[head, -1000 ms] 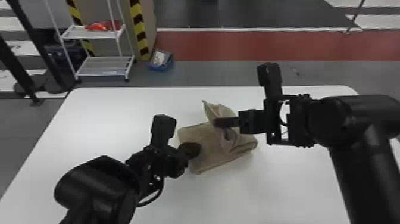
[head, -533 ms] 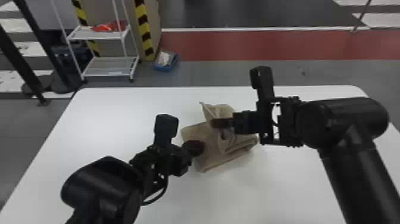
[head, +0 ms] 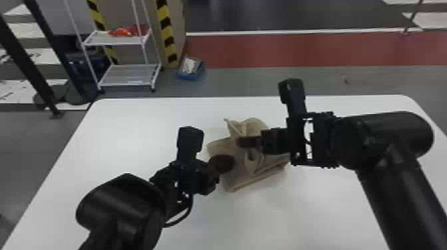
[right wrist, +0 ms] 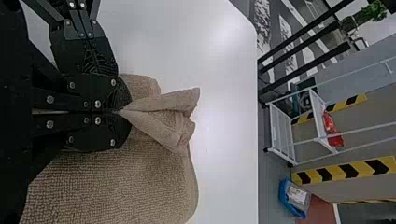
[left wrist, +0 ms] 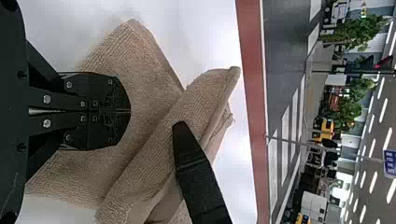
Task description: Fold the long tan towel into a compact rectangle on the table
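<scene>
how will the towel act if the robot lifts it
The towel will probably flop rather than hold a shape, since it creases softly where the right gripper pinches it. Its rough, looped weave suggests it won't slip easily. Lifted by that pinch alone, the loose layers may well sag open.

White table (head: 126,133), rounded far corners – tan towel (head: 244,176) on it, partly folded

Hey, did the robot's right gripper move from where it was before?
Yes. In the head view, the right gripper has moved left, closer to the far left corner of the white table.
</scene>
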